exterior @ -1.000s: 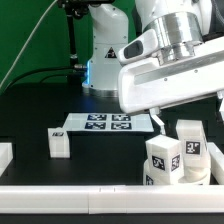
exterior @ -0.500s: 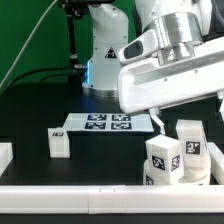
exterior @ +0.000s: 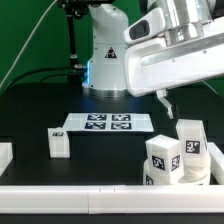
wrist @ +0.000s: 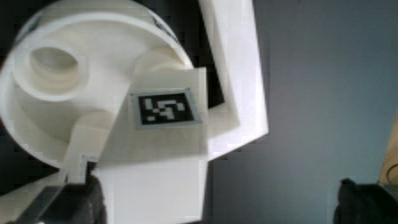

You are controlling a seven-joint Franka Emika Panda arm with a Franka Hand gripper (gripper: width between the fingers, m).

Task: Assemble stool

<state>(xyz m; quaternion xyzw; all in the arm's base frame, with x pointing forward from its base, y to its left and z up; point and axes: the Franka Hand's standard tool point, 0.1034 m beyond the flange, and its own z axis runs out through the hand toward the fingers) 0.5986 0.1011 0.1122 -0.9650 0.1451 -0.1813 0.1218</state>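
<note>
The stool's round seat [wrist: 63,95] lies low at the exterior view's right, with a tagged leg [exterior: 163,160] and a second leg [exterior: 190,140] seemingly set into it. A third leg [exterior: 58,143] stands well apart on the tabletop [exterior: 30,110]. The claw [exterior: 166,100] hangs above, open and empty. The next move is probably to fetch the loose leg, which calls for a square grasp.

Three short white legs show in the exterior view: a lone leg [exterior: 59,144] toward its left, and two close together at its right, the nearer leg [exterior: 163,160] and the farther leg [exterior: 190,138]. One marker board [exterior: 108,129] carries four square tags [exterior: 97,119]. One white rail [exterior: 80,200] runs along the near edge. One white piece [exterior: 4,156] is cut off at the left border. The wrist view shows one round seat [wrist: 80,95], one open socket [wrist: 54,62] and one tagged leg [wrist: 151,160].
</note>
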